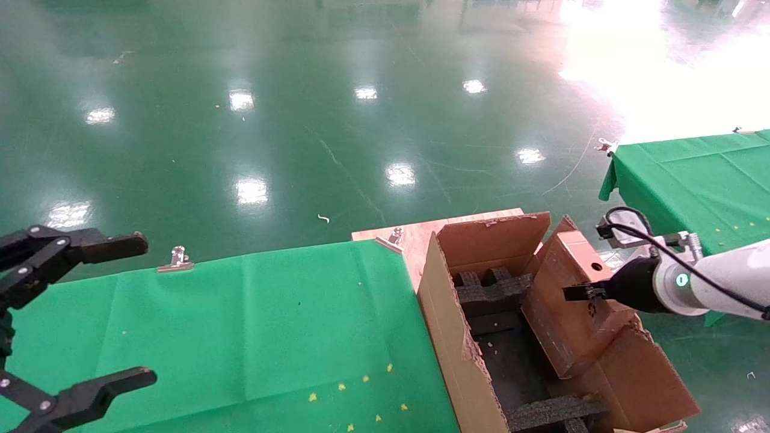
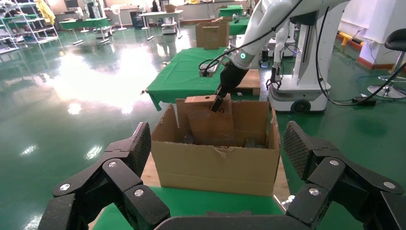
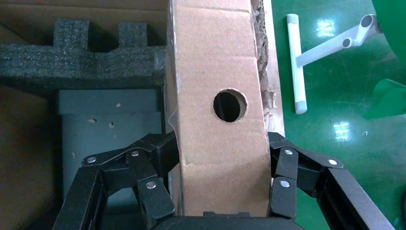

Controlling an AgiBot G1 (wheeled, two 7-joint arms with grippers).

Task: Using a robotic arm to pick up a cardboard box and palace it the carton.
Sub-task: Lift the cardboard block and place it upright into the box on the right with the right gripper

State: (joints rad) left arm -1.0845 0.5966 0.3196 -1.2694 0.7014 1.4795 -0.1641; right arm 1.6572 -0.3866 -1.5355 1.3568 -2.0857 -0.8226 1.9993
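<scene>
Head view: the right gripper (image 1: 586, 293) pinches the cardboard box (image 1: 568, 300), tilted inside the carton (image 1: 457, 337) beside black foam (image 1: 490, 291); the left gripper (image 1: 72, 313) hangs spread over the green surface (image 1: 252, 325).
Right wrist view: fingers (image 3: 158, 163) clamp the box's narrow holed face (image 3: 220, 120).

floor (image 1: 240, 120): glossy green, mirrored the ceiling lights
table cover (image 1: 240, 337): matt green cloth, creased
clip (image 1: 175, 260): shiny metal
board (image 1: 415, 237): pale bare wood
carton (image 1: 448, 343): brown corrugated cardboard, ragged torn edges
foam (image 3: 81, 57): black, coarse, matt
cardboard box (image 1: 571, 300): matt brown card
robotic arm (image 1: 716, 285): glossy white shell
left gripper (image 1: 66, 313): matt black, ribbed pads
</scene>
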